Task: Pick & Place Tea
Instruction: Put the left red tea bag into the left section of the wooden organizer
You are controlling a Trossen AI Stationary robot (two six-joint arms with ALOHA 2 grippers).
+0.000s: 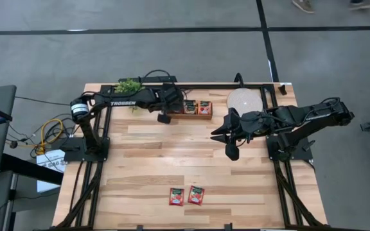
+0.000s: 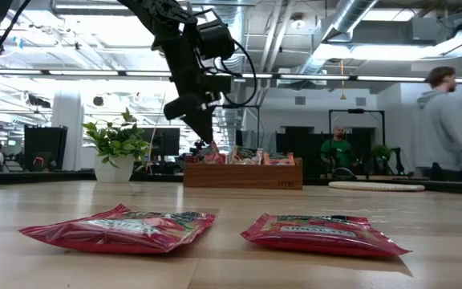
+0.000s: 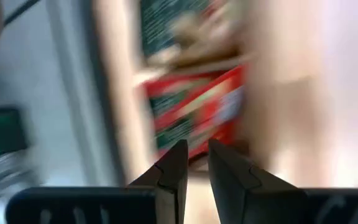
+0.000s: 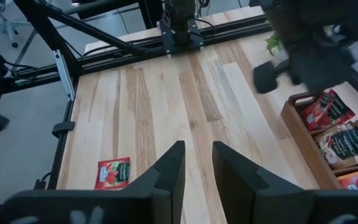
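Note:
Two red tea packets lie flat near the table's near edge (image 1: 176,196) (image 1: 196,194), also seen close up in the low view (image 2: 119,228) (image 2: 323,233). A wooden box (image 1: 196,115) at the far side holds more packets (image 1: 205,107). My left gripper (image 1: 164,118) hovers just left of the box, above its left end (image 2: 205,132), fingers slightly apart and empty; its wrist view shows a blurred red packet in the box (image 3: 194,109). My right gripper (image 1: 230,146) waits over the middle right of the table (image 4: 197,165), fingers slightly apart and empty.
A potted plant (image 1: 128,85) stands at the far left edge, beside the left arm. A white round disc (image 1: 245,99) lies right of the box. Bare wood stretches between the box and the two near packets. People move in the room behind the table (image 2: 447,120).

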